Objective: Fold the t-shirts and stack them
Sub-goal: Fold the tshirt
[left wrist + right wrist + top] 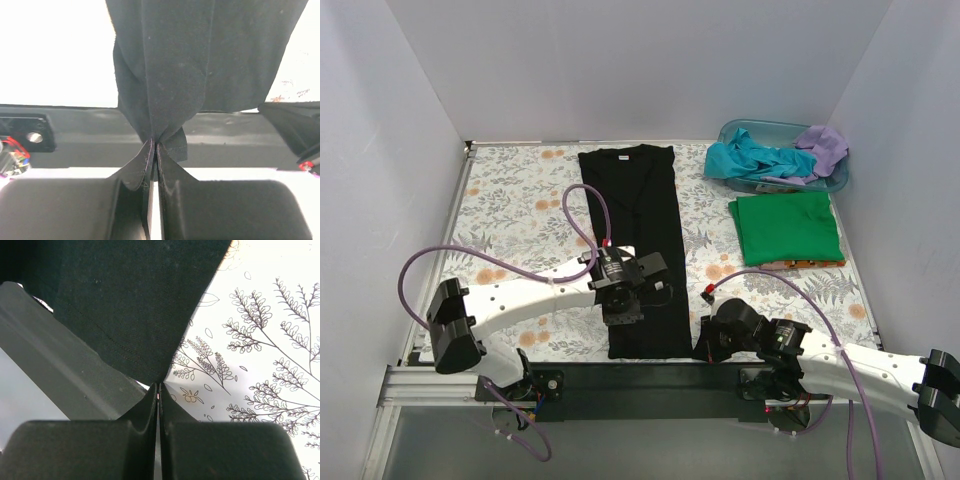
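Observation:
The black t-shirt [638,215] lies as a long narrow strip down the middle of the flowered table cover [520,215]. My left gripper [625,312] is over its near end and is shut on a pinched-up fold of the black cloth [165,75], as the left wrist view [155,145] shows. My right gripper [703,346] is at the shirt's near right corner. Its jaws [158,386] are shut, with the tip of the black corner [130,305] at their ends. The bright green t-shirt [787,228] lies folded at the right.
A translucent blue tub [772,130] at the back right holds a crumpled teal t-shirt [750,160] and a lilac one [823,147]. An orange-patterned edge [802,264] shows under the green tee. The black base rail [650,378] runs along the near edge. White walls enclose the table.

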